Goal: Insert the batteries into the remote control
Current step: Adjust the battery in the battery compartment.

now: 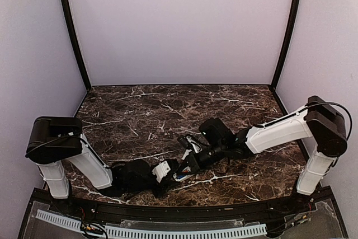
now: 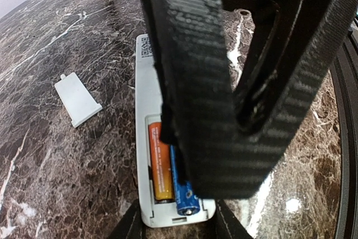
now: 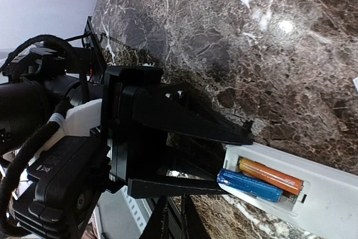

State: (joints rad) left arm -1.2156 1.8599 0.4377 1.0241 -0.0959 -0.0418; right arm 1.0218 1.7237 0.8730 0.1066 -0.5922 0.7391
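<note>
- The remote lies back-up on the table, at about 6 o'clock in the top view, close to the near edge. Its battery bay is open.
- Both batteries are in the bay: orange on the 9 o'clock side in the left wrist view, blue touching it at 3 o'clock.
- Orange looks seated. Blue seems to ride a little high at its near end, so you should judge it not fully home.
- Your left gripper straddles the bay end of the remote, its fingers closed against the two long sides as far as the views show.
- Your right gripper has its fingers together and carries nothing. Its tip sits off to the side of the two batteries, not touching them.
- The cover lies flat at 10 o'clock from the bay, apart from the remote.
- Handling: the remote is probably light, stiff plastic and will likely skate on the polished marble, so keep it braced by its sides.
- The batteries are small, smooth and round. They will roll or pop out against the spring, so press them down from above rather than pinching them.
- The cover is thin and looks hard to lift flat; take it by its edges.
</note>
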